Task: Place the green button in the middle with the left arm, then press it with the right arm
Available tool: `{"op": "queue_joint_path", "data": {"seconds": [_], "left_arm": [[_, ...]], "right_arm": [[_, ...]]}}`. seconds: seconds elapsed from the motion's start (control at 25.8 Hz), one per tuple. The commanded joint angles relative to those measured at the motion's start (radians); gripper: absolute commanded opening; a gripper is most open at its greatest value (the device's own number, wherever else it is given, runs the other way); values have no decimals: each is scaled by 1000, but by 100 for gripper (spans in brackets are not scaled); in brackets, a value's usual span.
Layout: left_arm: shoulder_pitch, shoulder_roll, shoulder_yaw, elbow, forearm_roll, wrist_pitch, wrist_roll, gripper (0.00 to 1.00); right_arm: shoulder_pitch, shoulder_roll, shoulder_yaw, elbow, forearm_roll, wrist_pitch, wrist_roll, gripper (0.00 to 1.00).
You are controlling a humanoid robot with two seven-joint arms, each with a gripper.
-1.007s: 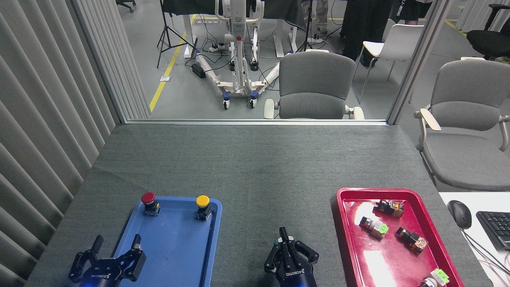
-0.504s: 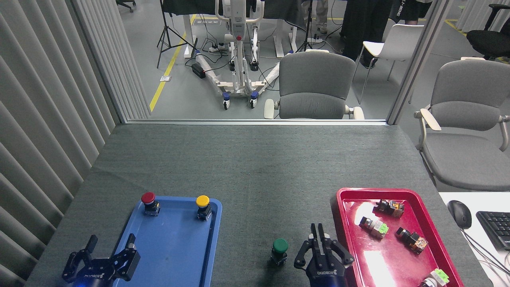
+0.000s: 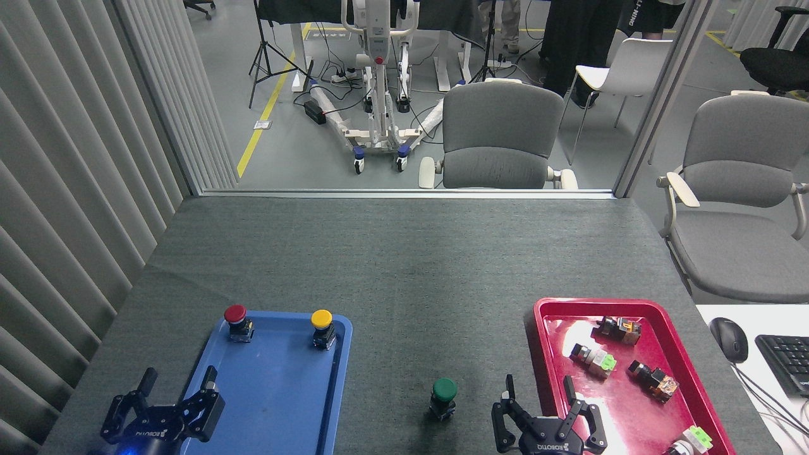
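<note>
The green button (image 3: pixel 444 398) stands upright on the dark grey table cover (image 3: pixel 404 272), between the two trays and near the front edge. My right gripper (image 3: pixel 539 395) is to its right at the bottom edge, over the left rim of the red tray, open and holding nothing. A clear gap separates it from the button. My left gripper (image 3: pixel 177 388), with a blue light, hovers open and holding nothing at the bottom left, over the near left corner of the blue tray.
The blue tray (image 3: pixel 278 392) holds a red-capped button (image 3: pixel 236 321) and a yellow-capped button (image 3: pixel 322 327) along its far edge. The red tray (image 3: pixel 550 341) carries several small switch parts. A mouse (image 3: pixel 729 339) and keyboard (image 3: pixel 787 360) sit at the right.
A second ago my right gripper was shut over the green button. It has since drawn back to the right and opened, leaving the button standing free. The left gripper barely moved.
</note>
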Motion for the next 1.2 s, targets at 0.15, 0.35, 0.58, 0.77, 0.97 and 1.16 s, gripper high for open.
{"op": "queue_joint_path", "data": {"seconds": [0.15, 0.35, 0.58, 0.77, 0.97, 1.16], "left_arm": [[-1, 4, -3, 20, 1, 5, 0, 99], [-2, 1, -3, 25, 1, 5, 0, 99], [-4, 4, -11, 48, 8, 2, 1, 99], [-5, -6, -11, 51, 8, 5, 3, 99], [-7, -9, -11, 57, 6, 5, 1, 99], [-5, 8, -13, 48, 8, -11, 6, 100]], "right_arm": [[3, 0, 0, 0, 0, -1, 0, 99], [6, 0, 0, 0, 0, 1, 0, 99], [6, -2, 0, -2, 0, 1, 0, 99], [6, -2, 3, -11, -2, -1, 3, 99], [8, -2, 3, -11, -23, -15, 6, 99], [8, -2, 3, -11, -29, -15, 6, 99]]}}
